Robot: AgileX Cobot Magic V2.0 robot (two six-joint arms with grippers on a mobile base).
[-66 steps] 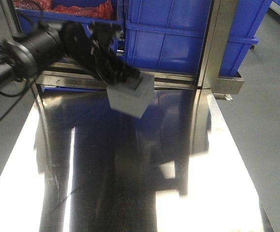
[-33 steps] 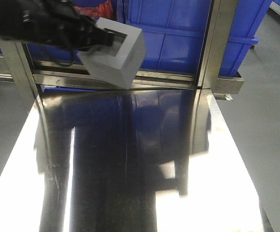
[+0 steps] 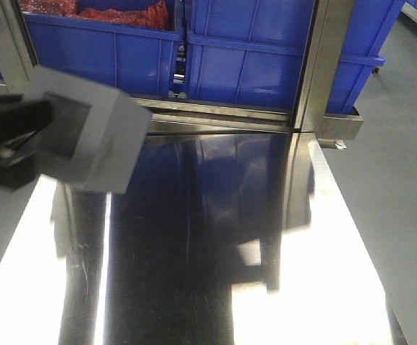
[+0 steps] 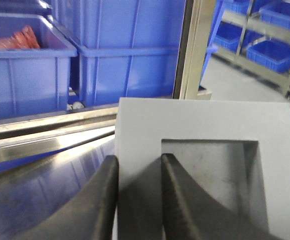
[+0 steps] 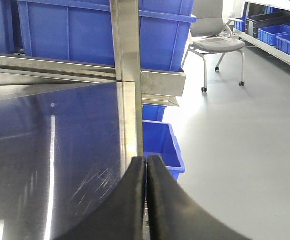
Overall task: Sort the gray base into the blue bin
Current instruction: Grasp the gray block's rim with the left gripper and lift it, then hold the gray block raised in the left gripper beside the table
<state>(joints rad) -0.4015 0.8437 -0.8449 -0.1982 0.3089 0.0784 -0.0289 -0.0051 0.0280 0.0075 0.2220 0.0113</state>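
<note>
**Base was grabbed and in the air, just not binned yet**

Front view: the base (image 3: 86,136) hung above the table (image 3: 194,251) at the left edge of the shot, touching nothing but the left gripper (image 3: 29,126), which was a dark blur against its side. Behind, on the rack, sat the left bin (image 3: 101,47) with red stuff in it and the right bin (image 3: 259,50). The base was well apart from both and inside neither.

Left wrist view: much clearer. The left gripper (image 4: 138,159) was clamped on one wall of the base (image 4: 210,120), with one finger outside and the other down in the recess. The grip looked solid to me.

Right wrist view: the right gripper (image 5: 146,159) had its fingers pressed together with nothing between them, hanging at the table's right edge. A floor bin (image 5: 160,142) sat below.

My take: the pick was done, while the carry and the drop were left. I couldn't tell which bin was the target, so I'd call it roughly halfway.
</note>
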